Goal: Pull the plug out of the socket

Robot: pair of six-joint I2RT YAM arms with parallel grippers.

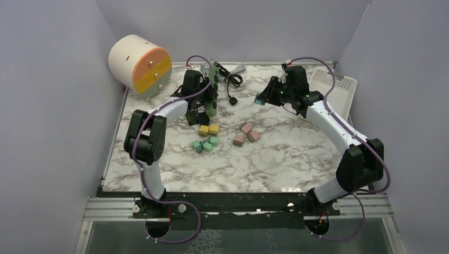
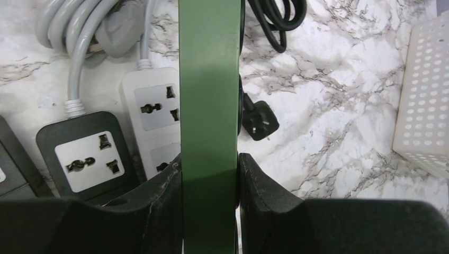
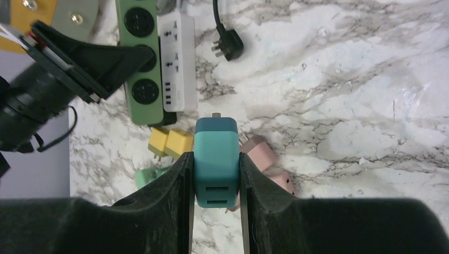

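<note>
No readable text, labels, brands, numbers or signs on anything in view.

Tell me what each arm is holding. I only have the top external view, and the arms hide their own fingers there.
Observer: The right wrist view shows the right fingers shut on a teal plug. A metal pin shows at its tip, and it is not in any socket.
Operator: And the left arm?
Observer: The left fingers are shut on the green power strip, one finger pressing each side.
Operator: Is anything plugged into that strip?
Observer: Not that I can see. In the right wrist view its two end sockets are empty, and the left fingers partly hide the middle one.
</note>
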